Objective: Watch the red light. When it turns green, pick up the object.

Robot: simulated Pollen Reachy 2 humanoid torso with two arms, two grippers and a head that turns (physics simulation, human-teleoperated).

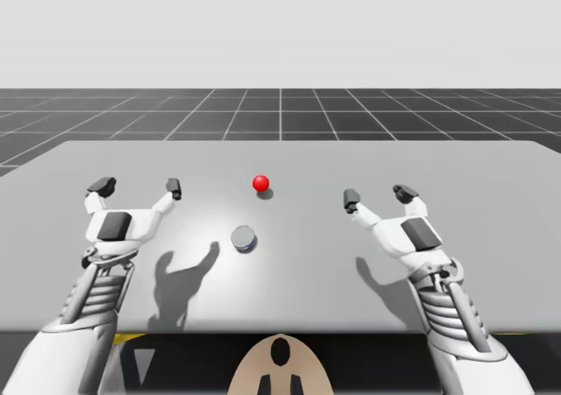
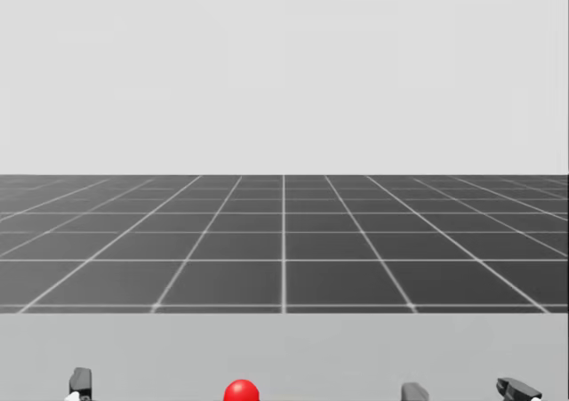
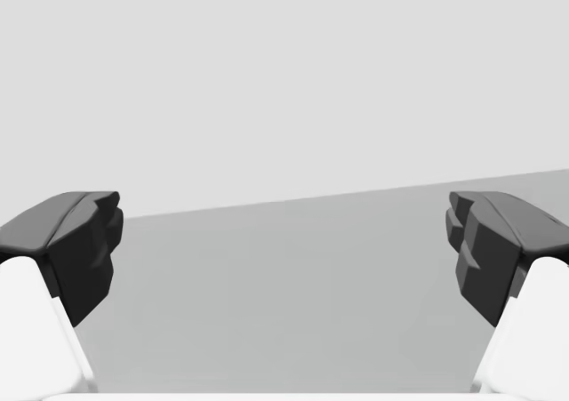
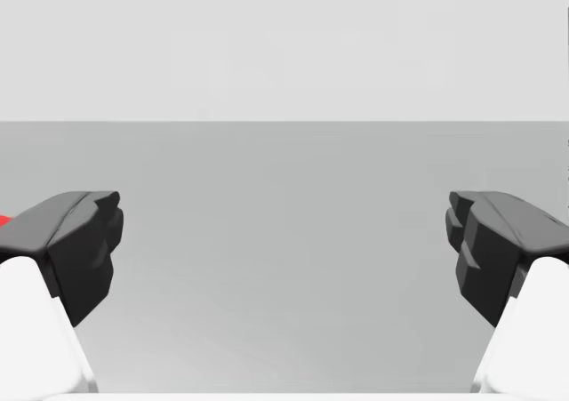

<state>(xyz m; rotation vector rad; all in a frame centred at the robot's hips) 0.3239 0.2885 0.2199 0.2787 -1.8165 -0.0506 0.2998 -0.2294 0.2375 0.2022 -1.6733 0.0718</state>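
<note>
A red ball-shaped light sits on the grey table a little beyond the middle; its top shows in the head view. A small silver can with a blue base stands nearer to me, between my arms. My left gripper hovers open to the can's left, fingers wide apart with nothing between them. My right gripper is open too, to the right of the light, with bare table between its fingers. A sliver of the red light shows beside its finger.
The table's far edge runs in front of a dark gridded floor. The table's near edge lies just ahead of my torso. Shadows of both arms fall on the tabletop.
</note>
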